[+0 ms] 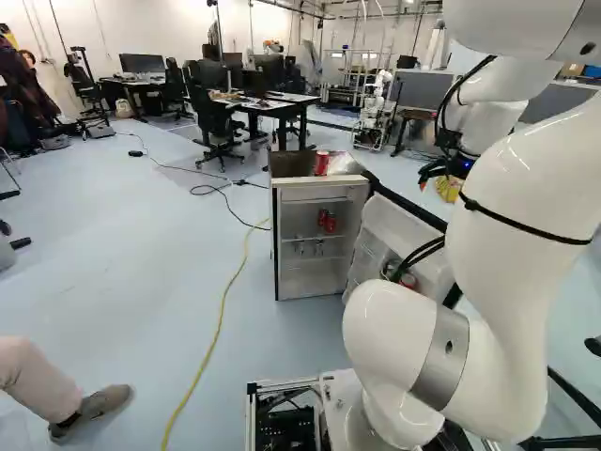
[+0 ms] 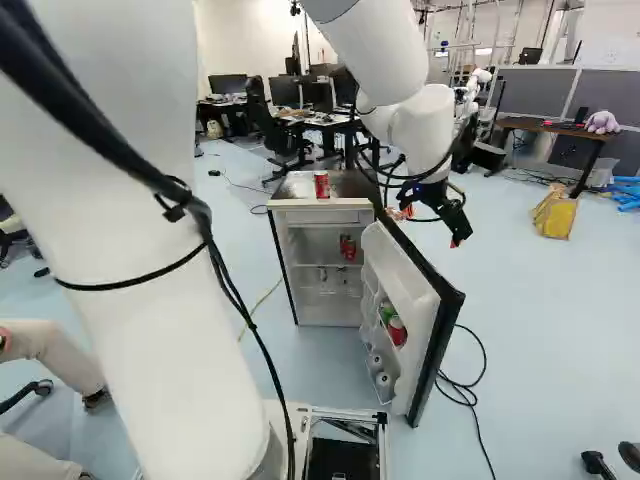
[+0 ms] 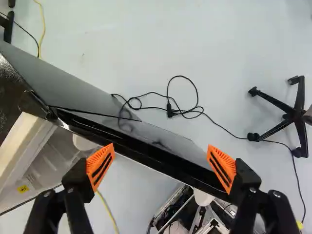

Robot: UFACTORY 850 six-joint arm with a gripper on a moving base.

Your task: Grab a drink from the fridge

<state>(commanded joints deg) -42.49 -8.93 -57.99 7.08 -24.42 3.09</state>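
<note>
In the right base view my gripper (image 2: pixel 456 226) hangs above and beyond the swung-open door (image 2: pixel 426 300) of the small fridge (image 2: pixel 282 262). The wrist view shows the gripper (image 3: pixel 161 168) with fingers wide apart and nothing gripped; the dark door (image 3: pixel 141 146) runs below, across the space between them. A red can (image 2: pixel 321 184) stands on the fridge top. Red cans (image 2: pixel 348 247) sit on an inner shelf, with clear or silvery drinks (image 2: pixel 323 274) below. The door racks hold a red can (image 2: pixel 397 330), a green one (image 2: pixel 387 312) and pale cans (image 2: pixel 383 380).
Black cable (image 3: pixel 183 112) loops over the floor beyond the door. A wheeled chair base (image 3: pixel 292 114) stands past it. A yellow bag (image 2: pixel 555 214) lies farther off. Desks (image 1: pixel 268 103) are behind the fridge, and another robot (image 1: pixel 376 99) stands at the back.
</note>
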